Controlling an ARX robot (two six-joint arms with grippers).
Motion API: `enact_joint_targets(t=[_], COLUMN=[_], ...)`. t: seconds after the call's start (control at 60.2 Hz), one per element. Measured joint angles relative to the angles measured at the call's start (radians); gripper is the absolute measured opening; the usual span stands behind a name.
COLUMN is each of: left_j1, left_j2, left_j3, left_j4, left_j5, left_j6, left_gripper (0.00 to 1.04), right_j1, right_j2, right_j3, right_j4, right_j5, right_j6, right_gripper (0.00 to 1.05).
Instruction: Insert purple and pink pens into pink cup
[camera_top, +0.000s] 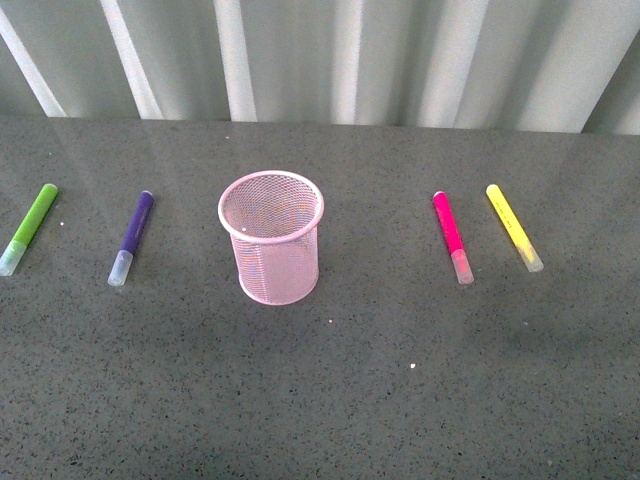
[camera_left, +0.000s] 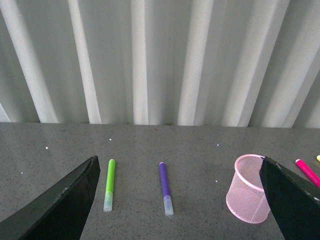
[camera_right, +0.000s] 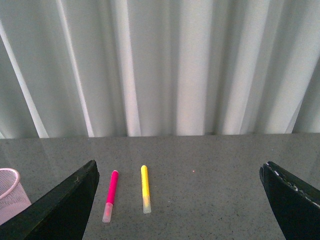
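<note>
A green pen (camera_top: 29, 228) is lying at far left, the purple pen (camera_top: 132, 238) beside it; the pink cup (camera_top: 272, 250) is standing upright left of centre; the pink pen (camera_top: 452, 237) and a yellow pen (camera_top: 513, 226) are lying at right. The left gripper (camera_left: 177, 162) and right gripper (camera_right: 179, 165) are spreading wide, holding nothing

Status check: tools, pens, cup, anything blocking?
Left tool, right tool open, empty. Purple pen, pink pen lying flat, either side of upright pink cup. Nothing blocking.
</note>
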Motion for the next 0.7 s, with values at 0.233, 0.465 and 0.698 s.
enact_joint_targets(t=[0.233, 0.465, 0.698], left_j1=[0.000, 0.000, 0.000], left_j2=[0.000, 0.000, 0.000], left_j3=[0.000, 0.000, 0.000], left_j4=[0.000, 0.000, 0.000], left_j5=[0.000, 0.000, 0.000], left_j6=[0.000, 0.000, 0.000], left_gripper=[0.98, 0.98, 0.98], right_j1=[0.000, 0.000, 0.000], right_j2=[0.000, 0.000, 0.000], right_j3=[0.000, 0.000, 0.000], right_j4=[0.000, 0.000, 0.000], right_j5=[0.000, 0.000, 0.000], right_j6=[0.000, 0.000, 0.000], right_gripper=[0.98, 0.98, 0.98])
